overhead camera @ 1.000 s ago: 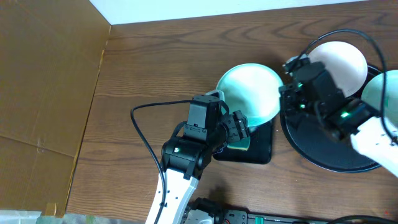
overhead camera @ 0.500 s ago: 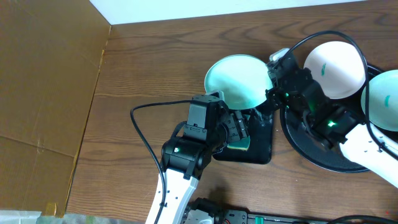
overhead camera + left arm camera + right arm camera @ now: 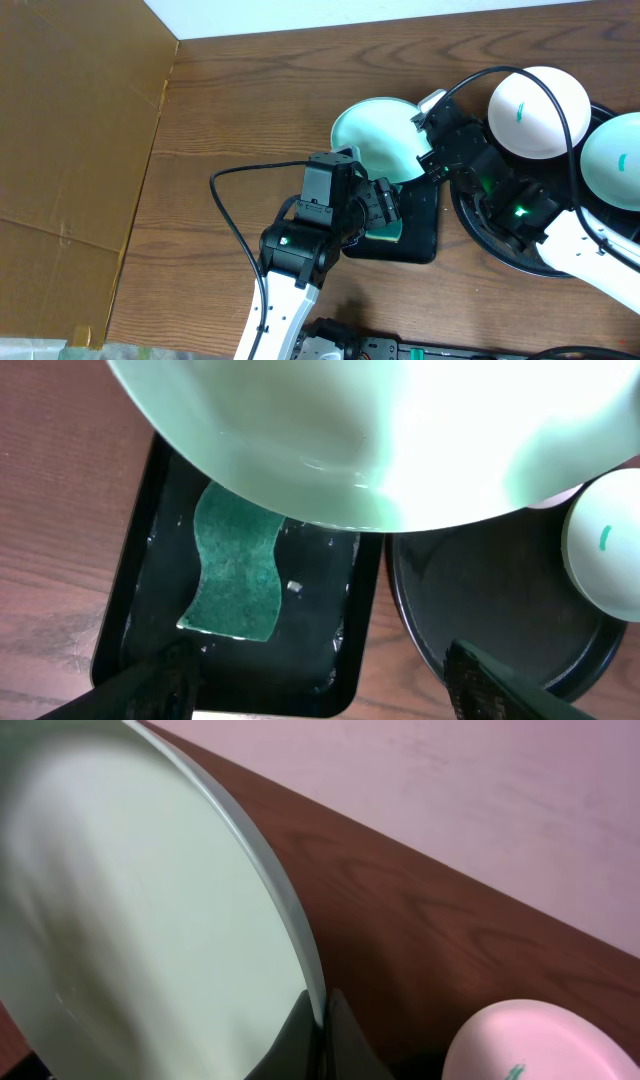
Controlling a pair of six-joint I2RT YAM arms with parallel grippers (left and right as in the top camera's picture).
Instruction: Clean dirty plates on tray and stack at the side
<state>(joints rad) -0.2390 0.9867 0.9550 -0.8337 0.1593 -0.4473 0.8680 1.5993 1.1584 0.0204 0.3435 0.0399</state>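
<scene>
Held plate (image 3: 372, 135) is hanging tilted above the table (image 3: 240, 110), just left of the round tray (image 3: 478, 232). Its lower edge is reaching over the far end of the rectangular tray (image 3: 422, 238). Face is looking glossy, pale green-white under the light.

Right gripper (image 3: 428, 148) is clamping the plate by its right-hand rim. In the right wrist view the dark fingers (image 3: 318, 1042) are pinching the thin edge at the bottom of the frame, and the plate's face is filling the left half.

Second plate (image 3: 538, 98) and third plate (image 3: 612, 145) are sitting on the round tray, side by side along its far and right part. Each is showing a small teal streak. Cannot tell whether their rims are touching. A black cable from the right arm is arching over the second plate.

Left gripper (image 3: 385, 208) is hovering over the rectangular tray, jaws spread wide and gripping nothing. In the left wrist view its fingertips (image 3: 170, 675) are showing at the two bottom corners, well apart.

Sponge (image 3: 235, 565), green with wavy edges, is lying flat in the rectangular tray toward its left side, with wet glints beside it. The held plate is looming across the top of that view, past the sponge's far end.

Cardboard (image 3: 70, 130) is covering the left of the table.
</scene>
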